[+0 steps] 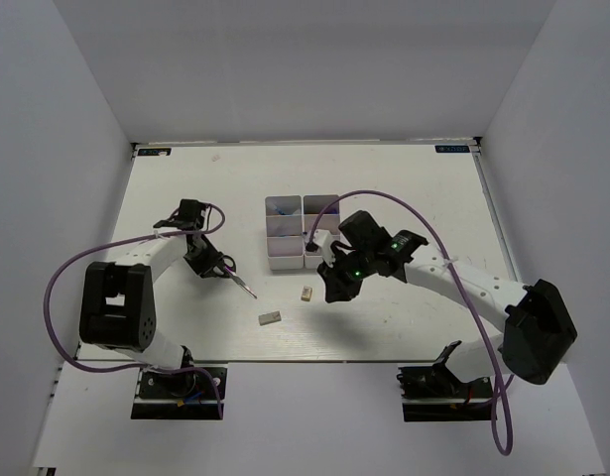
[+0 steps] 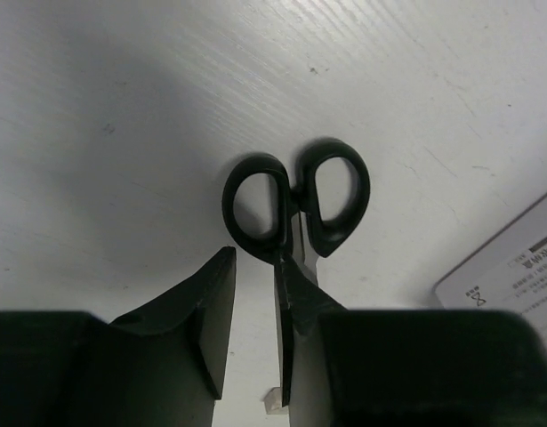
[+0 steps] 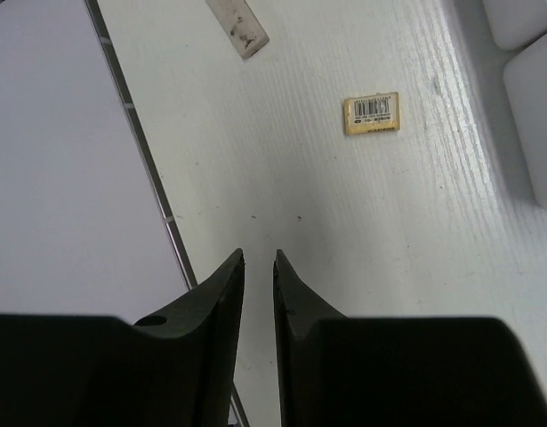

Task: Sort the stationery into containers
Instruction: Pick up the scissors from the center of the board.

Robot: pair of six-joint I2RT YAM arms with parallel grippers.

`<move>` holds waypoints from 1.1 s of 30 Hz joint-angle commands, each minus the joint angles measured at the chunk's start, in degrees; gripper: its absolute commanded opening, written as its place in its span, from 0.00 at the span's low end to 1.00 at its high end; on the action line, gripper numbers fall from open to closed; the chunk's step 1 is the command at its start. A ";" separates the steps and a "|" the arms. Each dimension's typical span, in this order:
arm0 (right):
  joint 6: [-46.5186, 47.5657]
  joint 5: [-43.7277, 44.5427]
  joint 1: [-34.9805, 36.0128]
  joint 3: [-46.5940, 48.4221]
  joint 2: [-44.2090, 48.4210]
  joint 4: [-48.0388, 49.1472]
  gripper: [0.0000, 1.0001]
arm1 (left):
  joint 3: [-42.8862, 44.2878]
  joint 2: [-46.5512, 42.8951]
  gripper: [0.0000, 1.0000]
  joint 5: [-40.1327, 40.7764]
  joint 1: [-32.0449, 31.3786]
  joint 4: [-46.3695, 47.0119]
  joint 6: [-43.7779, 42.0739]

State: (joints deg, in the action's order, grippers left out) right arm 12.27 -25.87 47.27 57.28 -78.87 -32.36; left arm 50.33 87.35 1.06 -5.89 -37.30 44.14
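Black-handled scissors (image 2: 295,206) with twin oval loops lie on the white table (image 1: 404,188), left of the bins (image 1: 303,233), beneath the left gripper (image 2: 255,294), jaws narrowly parted around their blades. The right gripper (image 3: 258,267) hovers nearly closed, empty.

Open surface (image 1: 404,327) surrounds the eraser (image 1: 306,293) and flat block (image 1: 270,318); the bins (image 1: 303,232) stand just behind them.

scissors (image 2: 295,206): glossy black plastic handles | table (image 2: 122,133): matt white, fine grain | eraser (image 3: 372,114): paper label
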 commanded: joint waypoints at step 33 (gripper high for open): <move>-0.94 -0.50 -7.10 -0.59 7.59 1.60 0.51 | -0.93 -16.76 0.00 8.68 -6.04 3.02 -4.33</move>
State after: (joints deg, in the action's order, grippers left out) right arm 11.00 -25.50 40.86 57.19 -73.19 -32.01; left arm 47.99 80.23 6.79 -8.75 -35.24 40.93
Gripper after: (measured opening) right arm 0.524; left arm 0.155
